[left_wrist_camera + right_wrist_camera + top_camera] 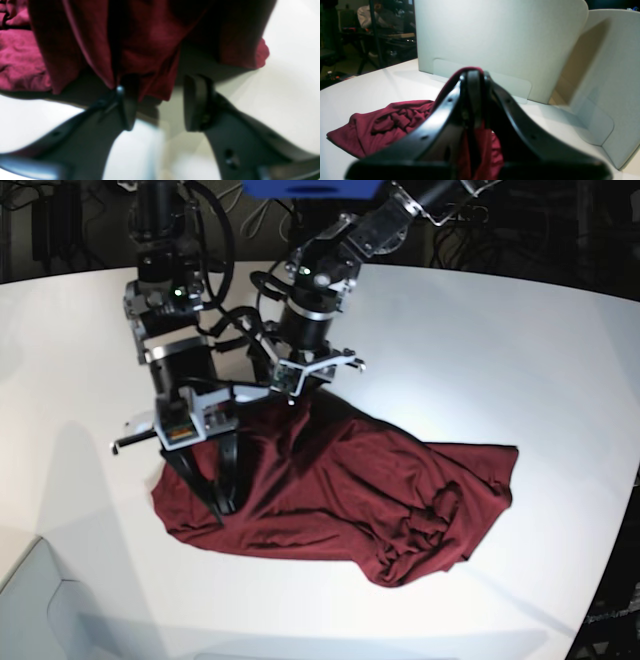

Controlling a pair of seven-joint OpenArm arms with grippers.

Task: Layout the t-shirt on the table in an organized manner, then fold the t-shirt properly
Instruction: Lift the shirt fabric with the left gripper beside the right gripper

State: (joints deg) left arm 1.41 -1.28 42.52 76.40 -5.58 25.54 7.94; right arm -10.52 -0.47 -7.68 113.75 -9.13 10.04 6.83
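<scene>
Maroon t-shirt (350, 490) lying crumpled on the white surface (520, 340), with two arms working its edge nearest the robot's base. The bulk of the cloth spreads away from the arms, with a bunched knot of folds at the shirt's far corner.

Right tool (473, 75): clenched, with shirt fabric pinched between its jaws; cloth hangs below them in the right wrist view. In the base view this tool sits over the shirt's edge on the side nearest the low white partition (500, 47).

Left tool (160, 100): jaws stand partly apart; a fold of shirt rests against one finger (127, 105), but whether it is gripped cannot be told, as the left wrist view is blurred.

Risk, as a judgement: if the left tool rises without a firm pinch, the fold may slip free and the shirt would hang from the right tool alone, twisting further. The far knot may also drag rather than open, leaving the layout uneven.
</scene>
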